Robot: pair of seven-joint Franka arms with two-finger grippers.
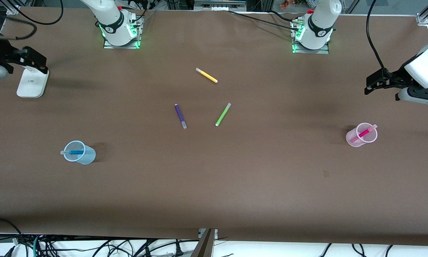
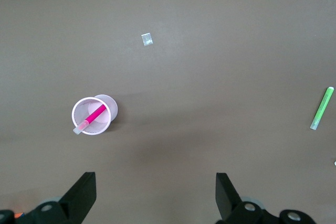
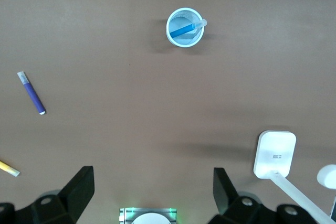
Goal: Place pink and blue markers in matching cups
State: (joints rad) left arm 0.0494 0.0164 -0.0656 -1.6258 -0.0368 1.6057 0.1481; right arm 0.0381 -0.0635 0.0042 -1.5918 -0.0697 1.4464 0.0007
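Observation:
The pale blue cup [image 1: 79, 153] stands toward the right arm's end of the table with the sky-blue marker [image 1: 73, 152] leaning inside it. Both show in the right wrist view: the cup [image 3: 185, 38] and the marker [image 3: 182, 30]. The pale pink cup [image 1: 361, 136] stands toward the left arm's end with the magenta-pink marker [image 1: 364, 132] inside it. The left wrist view shows that cup [image 2: 90, 125] and marker [image 2: 95, 114]. My left gripper [image 1: 370, 85] [image 2: 156, 192] is open and empty, up over bare table beside the pink cup. My right gripper [image 1: 39, 64] [image 3: 153, 192] is open and empty, up over the table's right-arm end.
A purple marker [image 1: 180, 115], a lime-green marker [image 1: 223, 114] and a yellow marker [image 1: 206, 75] lie loose mid-table. A white stand [image 1: 31, 82] sits under the right gripper. A small pale scrap [image 2: 147, 39] lies on the table near the pink cup.

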